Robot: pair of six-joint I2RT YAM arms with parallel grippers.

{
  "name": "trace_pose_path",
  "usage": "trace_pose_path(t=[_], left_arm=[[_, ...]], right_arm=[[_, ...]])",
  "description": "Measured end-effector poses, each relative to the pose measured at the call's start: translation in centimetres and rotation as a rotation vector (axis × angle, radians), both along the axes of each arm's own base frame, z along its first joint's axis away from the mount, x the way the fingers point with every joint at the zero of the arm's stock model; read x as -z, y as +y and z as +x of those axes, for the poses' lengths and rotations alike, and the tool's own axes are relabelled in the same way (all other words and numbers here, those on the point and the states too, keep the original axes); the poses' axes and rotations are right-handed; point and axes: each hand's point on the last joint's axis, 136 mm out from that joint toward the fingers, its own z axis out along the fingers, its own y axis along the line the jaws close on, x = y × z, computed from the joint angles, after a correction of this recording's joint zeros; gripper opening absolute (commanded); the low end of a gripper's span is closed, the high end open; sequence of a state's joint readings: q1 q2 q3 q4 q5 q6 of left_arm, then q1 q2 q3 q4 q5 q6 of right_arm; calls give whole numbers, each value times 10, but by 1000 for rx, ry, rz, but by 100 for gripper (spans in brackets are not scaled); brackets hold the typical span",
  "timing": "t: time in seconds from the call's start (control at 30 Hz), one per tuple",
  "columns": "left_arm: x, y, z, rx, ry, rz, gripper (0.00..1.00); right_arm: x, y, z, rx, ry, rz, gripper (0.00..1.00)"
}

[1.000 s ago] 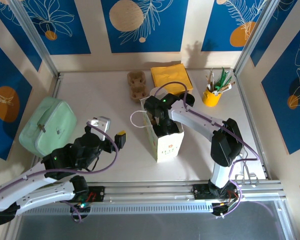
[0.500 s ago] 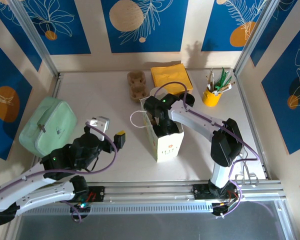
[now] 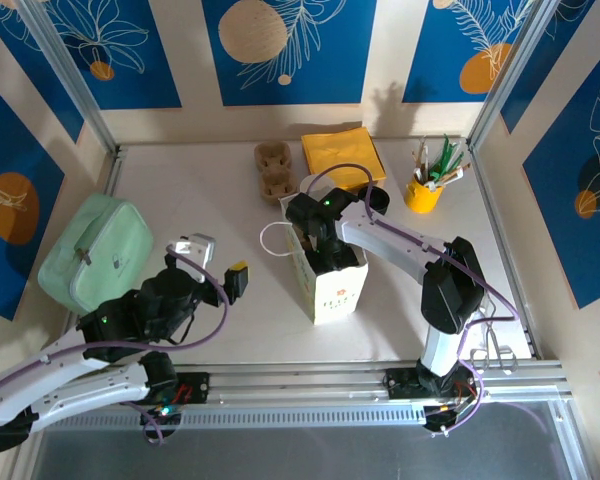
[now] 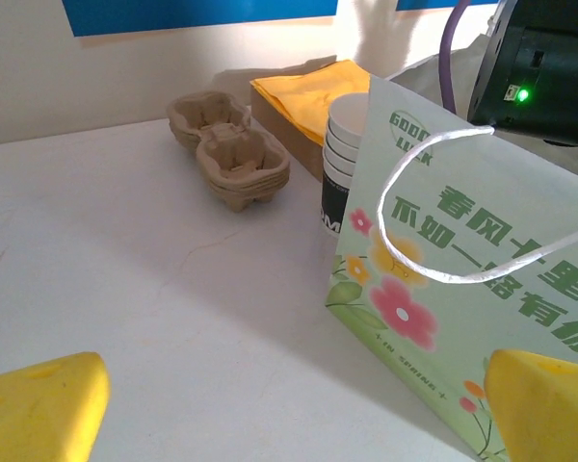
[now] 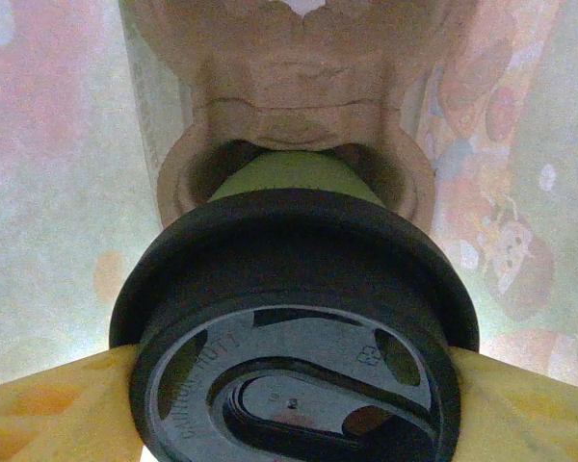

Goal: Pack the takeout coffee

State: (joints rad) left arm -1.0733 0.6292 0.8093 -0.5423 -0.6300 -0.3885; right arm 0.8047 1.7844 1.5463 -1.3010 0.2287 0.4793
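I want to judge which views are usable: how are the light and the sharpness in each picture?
Top external: even light, sharp throughout. Left wrist: bright, the paper bag sharp. Right wrist: dim, grainy, tinted warm by the bag's paper; the black lid very close, its embossing readable.

The lid (image 5: 299, 327) is smooth, slightly glossy black plastic, the carrier (image 5: 299, 87) under it rough pulp, the bag (image 4: 482, 221) matt printed paper with a twisted cord (image 4: 462, 279), and the trays (image 4: 233, 152) at its 11 o'clock coarse pulp on a matt table (image 4: 125, 250).
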Motion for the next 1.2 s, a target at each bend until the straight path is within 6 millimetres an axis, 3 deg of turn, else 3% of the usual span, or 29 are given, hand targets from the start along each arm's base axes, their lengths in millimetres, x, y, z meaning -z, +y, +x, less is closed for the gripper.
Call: trace_pose_path(t=[0.5, 1.2], left_arm=[[-2, 2, -1, -3, -3, -15, 99], [-3, 6, -2, -9, -5, -14, 99]], right_arm=[[0, 0, 0, 0, -1, 0, 75], [-6, 3, 0, -10, -25, 17, 94]])
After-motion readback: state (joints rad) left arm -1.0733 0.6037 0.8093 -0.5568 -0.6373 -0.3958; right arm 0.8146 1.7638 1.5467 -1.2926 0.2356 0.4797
